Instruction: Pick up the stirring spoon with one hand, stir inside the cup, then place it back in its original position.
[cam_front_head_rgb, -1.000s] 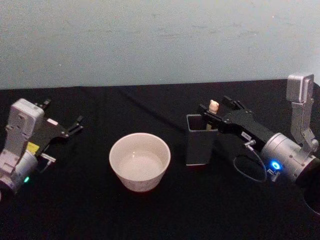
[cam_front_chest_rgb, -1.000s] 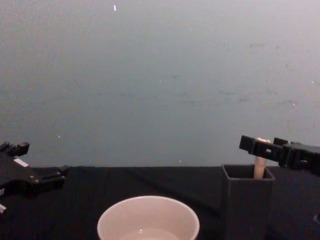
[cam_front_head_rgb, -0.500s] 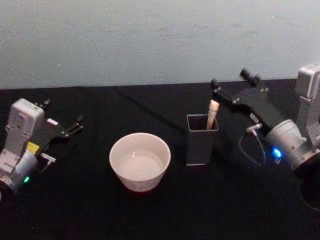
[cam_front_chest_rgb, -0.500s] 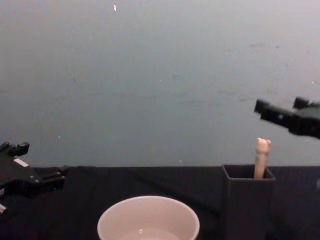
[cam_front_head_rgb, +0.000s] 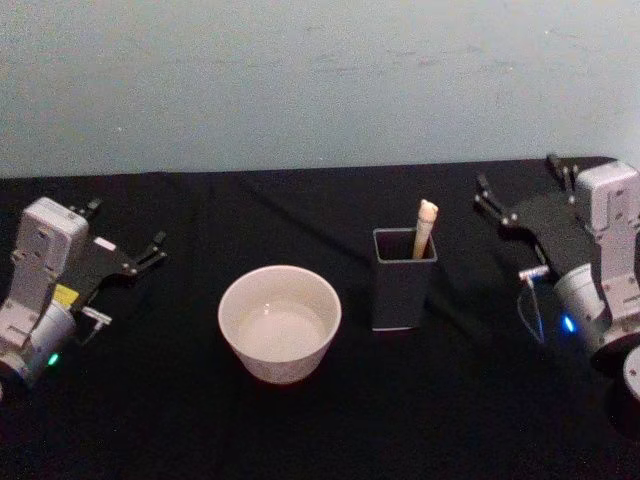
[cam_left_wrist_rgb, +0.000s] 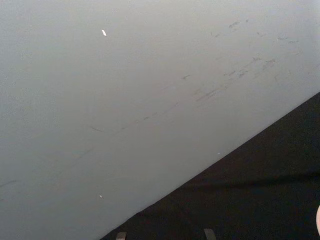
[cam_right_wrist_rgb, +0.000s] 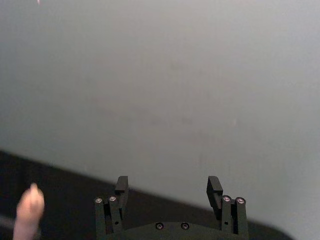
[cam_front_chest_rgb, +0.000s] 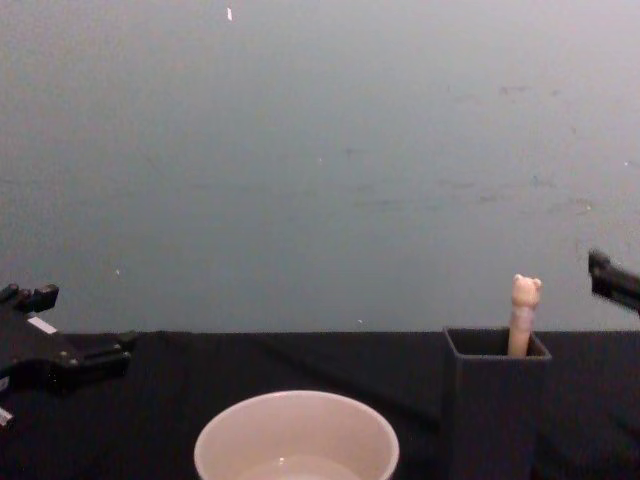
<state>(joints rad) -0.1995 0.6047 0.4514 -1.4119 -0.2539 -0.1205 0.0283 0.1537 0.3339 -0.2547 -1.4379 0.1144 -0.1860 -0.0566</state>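
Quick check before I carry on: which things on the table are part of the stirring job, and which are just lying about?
Part of the job:
- stirring spoon, standing in the holder
- cup
- dark holder
- right gripper, jaws open, right of the holder

Just lying about:
- left gripper, parked at the left
- black tablecloth

wrists: chunky silver-grey housings, blue light right, green light left
fingers: flat black metal (cam_right_wrist_rgb: 216, 186), tiny silver screws
left gripper (cam_front_head_rgb: 125, 238): white and yellow stickers

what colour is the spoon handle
Pale beige-pink stirring spoon handle with a bear head; chest view shows it best.
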